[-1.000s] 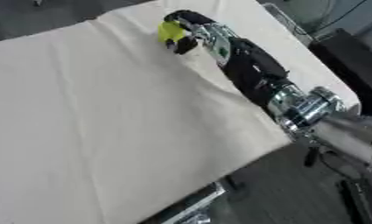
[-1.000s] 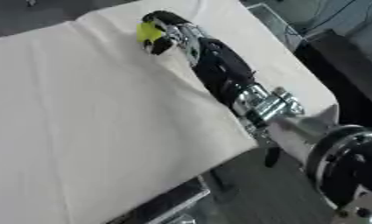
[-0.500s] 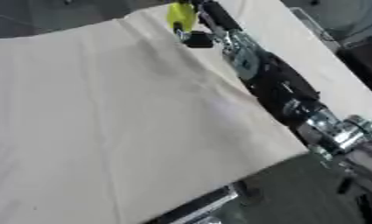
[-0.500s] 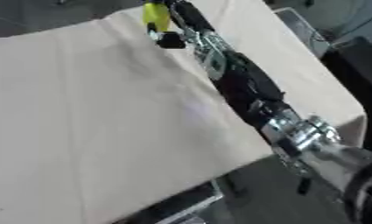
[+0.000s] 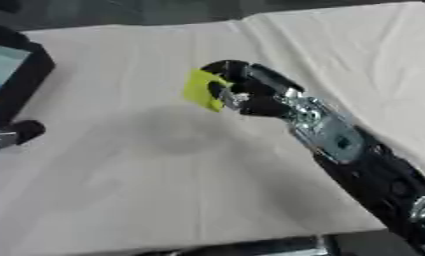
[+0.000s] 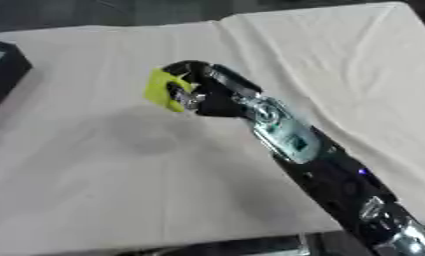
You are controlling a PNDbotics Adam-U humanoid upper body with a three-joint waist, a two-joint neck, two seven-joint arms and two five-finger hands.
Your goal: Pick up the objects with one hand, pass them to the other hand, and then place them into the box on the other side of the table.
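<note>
The right hand (image 5: 250,95) is curled round a small yellow-green object (image 5: 201,90), its fingers wrapped over the top edge and the thumb side tucked against the near face. The object looks like a chunky, roughly cube-shaped piece; what it is cannot be made out. It is held clear of the cloth, with a soft shadow lying on the table below and to the left of it, which suggests it is carried in the air rather than resting.

Behind the hand, the black and silver right arm (image 5: 347,150) runs down to the lower right corner of both views, reaching across the table from that side.

The table (image 5: 119,190) is covered with a pale cream cloth, creased in a few long folds. At the left edge of the left eye view stands a dark box (image 5: 19,75) with a teal inside, well apart from the object. Just below it, at the left edge, a dark rounded tip with a bit of silver shows; this is probably the left hand (image 5: 14,134), but too little of it is in view to tell how its fingers stand.

Judged from this, the pick-up is done and the object is being brought toward the middle of the table. The handover to the other hand is not yet made, and the placing into the box is left.
</note>
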